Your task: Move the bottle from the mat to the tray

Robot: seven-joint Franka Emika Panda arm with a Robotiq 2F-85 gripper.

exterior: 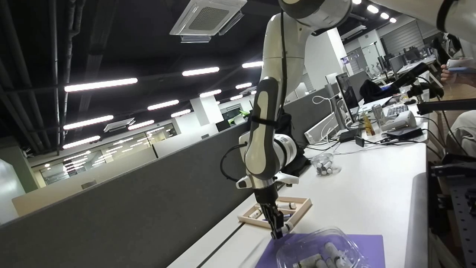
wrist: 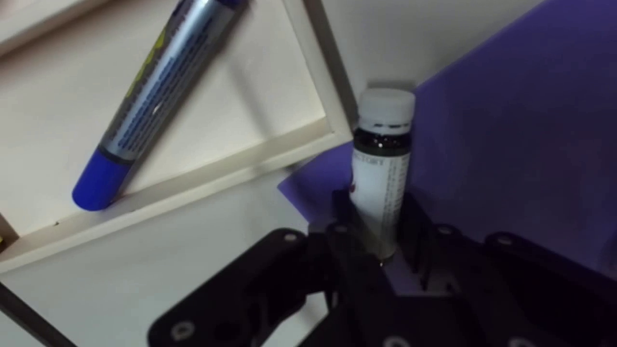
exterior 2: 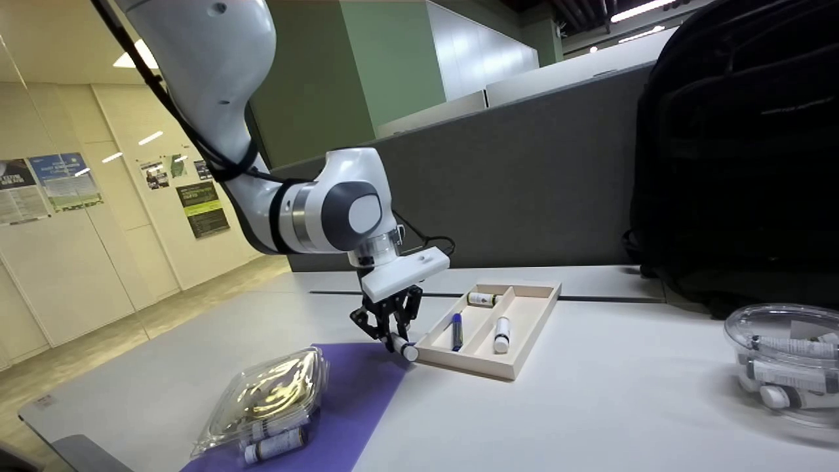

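Observation:
A small bottle with a white cap and white label (wrist: 378,188) stands out between the fingers of my gripper (wrist: 375,212) in the wrist view. Both fingers press against its sides. The bottle also shows in both exterior views (exterior: 287,227) (exterior 2: 404,349), low over a corner of the purple mat (exterior 2: 367,387); I cannot tell if it touches the mat. The gripper shows there too (exterior: 277,235) (exterior 2: 392,335). The tan wooden tray (exterior 2: 531,344) is right beside the bottle's cap. Its corner and rim (wrist: 231,176) show in the wrist view, left of the bottle.
The tray holds a blue marker (wrist: 149,101) and two bottles (exterior 2: 502,335) (exterior 2: 483,299) in divided compartments. A clear plastic box (exterior 2: 269,393) with several bottles sits on the mat. A round clear container (exterior 2: 786,360) of bottles, a black backpack (exterior 2: 741,164) and a grey partition (exterior 2: 524,177) are around.

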